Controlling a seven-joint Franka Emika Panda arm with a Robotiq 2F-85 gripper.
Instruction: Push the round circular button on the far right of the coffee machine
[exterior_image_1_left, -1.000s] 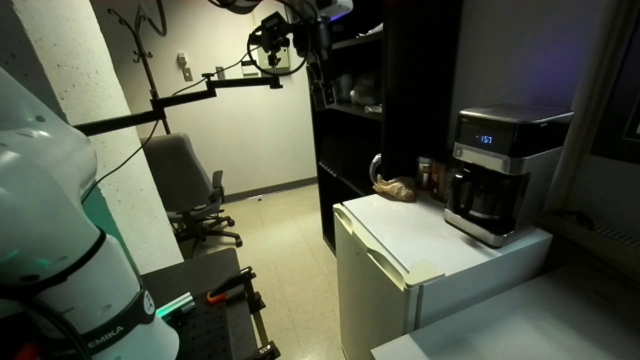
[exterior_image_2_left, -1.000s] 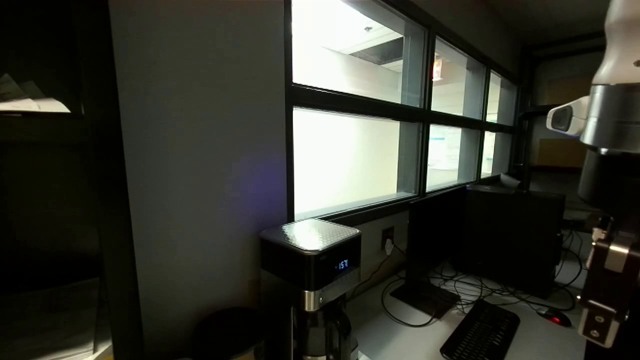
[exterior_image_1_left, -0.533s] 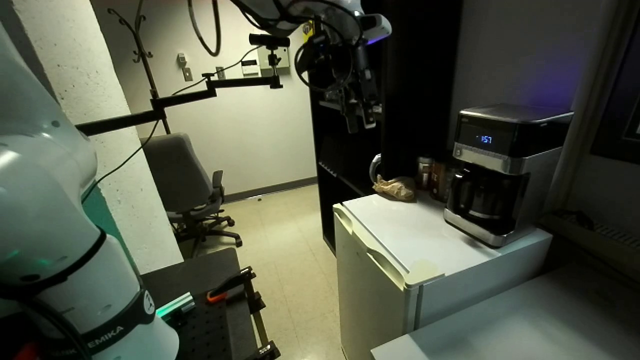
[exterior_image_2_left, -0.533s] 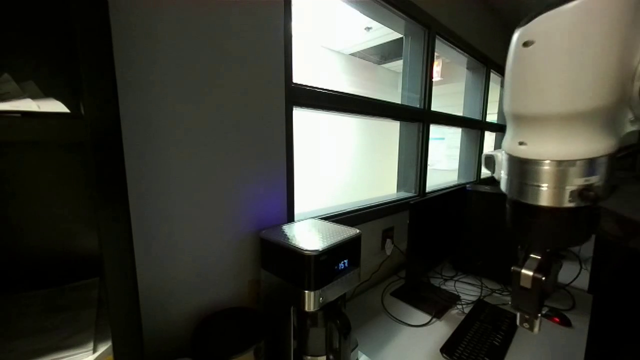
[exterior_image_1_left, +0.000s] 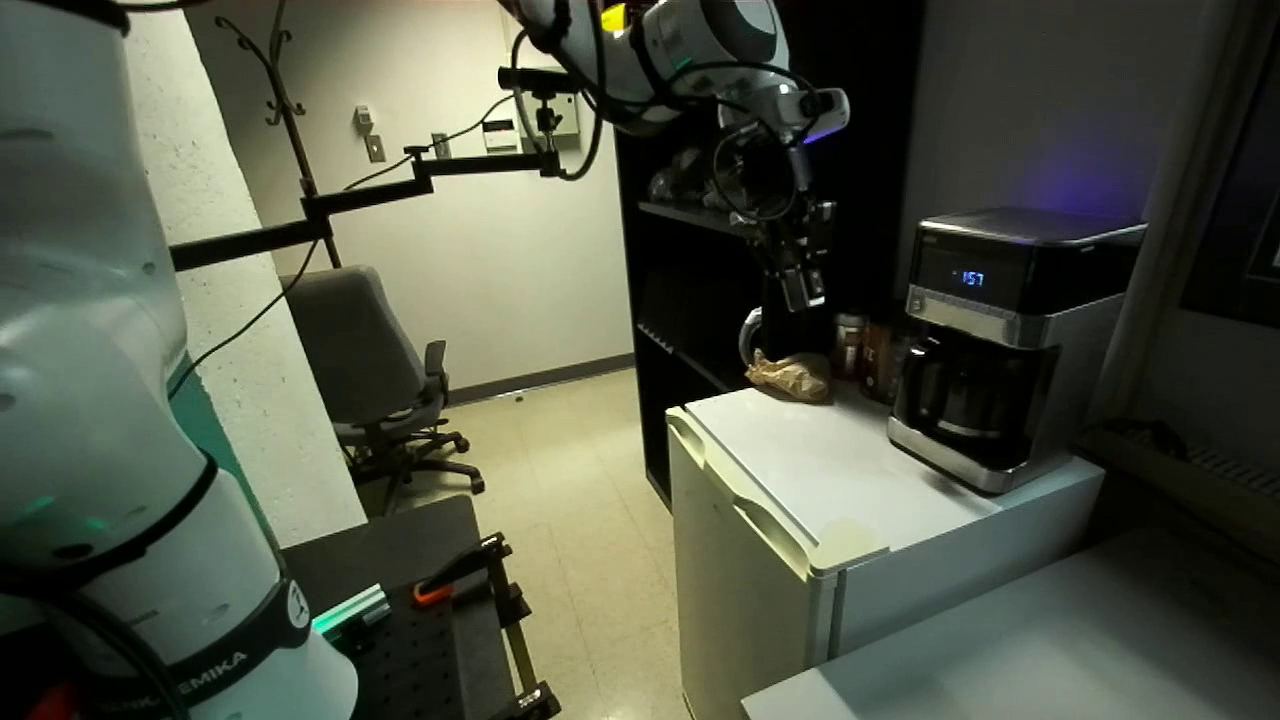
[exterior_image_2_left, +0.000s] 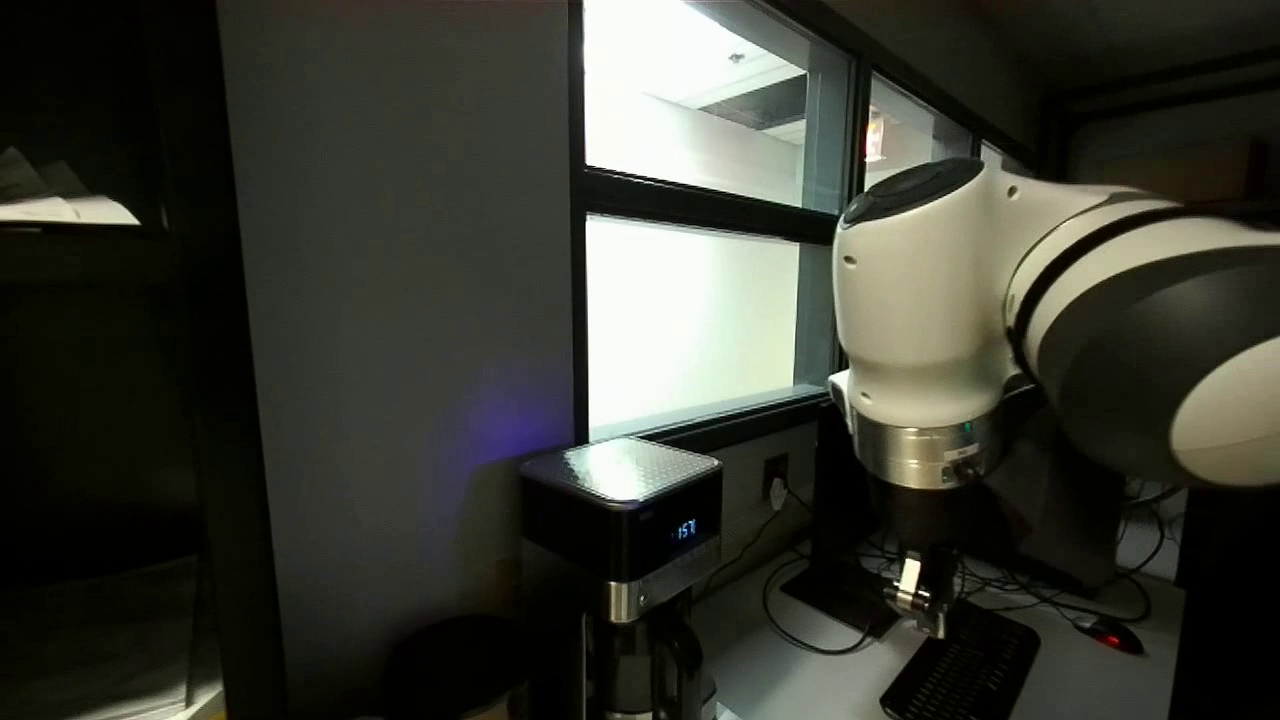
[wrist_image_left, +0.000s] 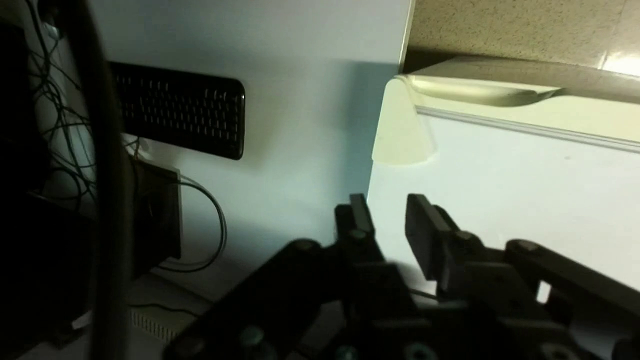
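Visibly, the blocky dark fingers of the gripper (wrist_image_left: 389, 217) are parted, and clear space is seen between it and the boxy coffee machine (exterior_image_1_left: 1030, 328) in both exterior views. The machine, faced in silver and glossy black, is stood upright on the smooth white top of the fridge (exterior_image_1_left: 850, 470). Its square lid (exterior_image_2_left: 620, 468), finely dotted in texture, is caught by light; blue digits (exterior_image_1_left: 971, 279) are lit on its dark panel (exterior_image_1_left: 975, 253), and a dark glass carafe (exterior_image_1_left: 975, 395) is housed below. Nearby, a crumpled brown bundle (exterior_image_1_left: 793, 376) is rested on the fridge.
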